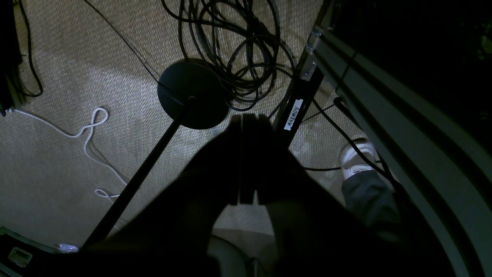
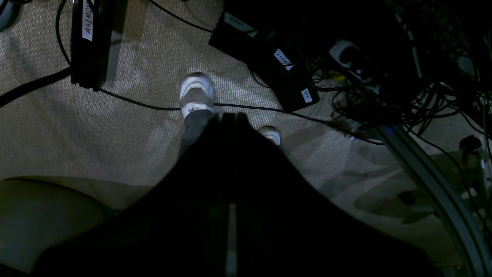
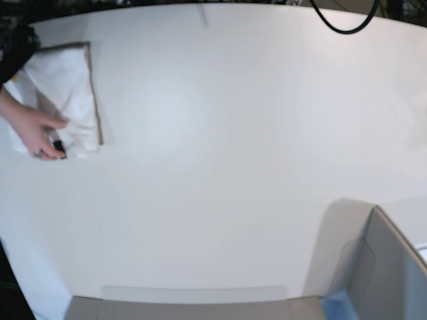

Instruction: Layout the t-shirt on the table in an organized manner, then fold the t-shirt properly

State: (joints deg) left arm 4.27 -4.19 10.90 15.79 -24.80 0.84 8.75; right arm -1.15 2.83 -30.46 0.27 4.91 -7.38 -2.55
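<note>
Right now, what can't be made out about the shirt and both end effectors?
- Base view: white cloth t-shirt, bunched at the left edge, part covered by a person's hand; lettering unseen.
- Wrist views: left end effector and right end effector are dark silhouettes over carpet.

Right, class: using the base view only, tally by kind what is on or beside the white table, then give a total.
T-shirts: 1, the folded t-shirt
Human hands: 1, the hand resting on it
Grey bins: 1, the bin
Black cables: 1, the cable
Total: 4
</note>
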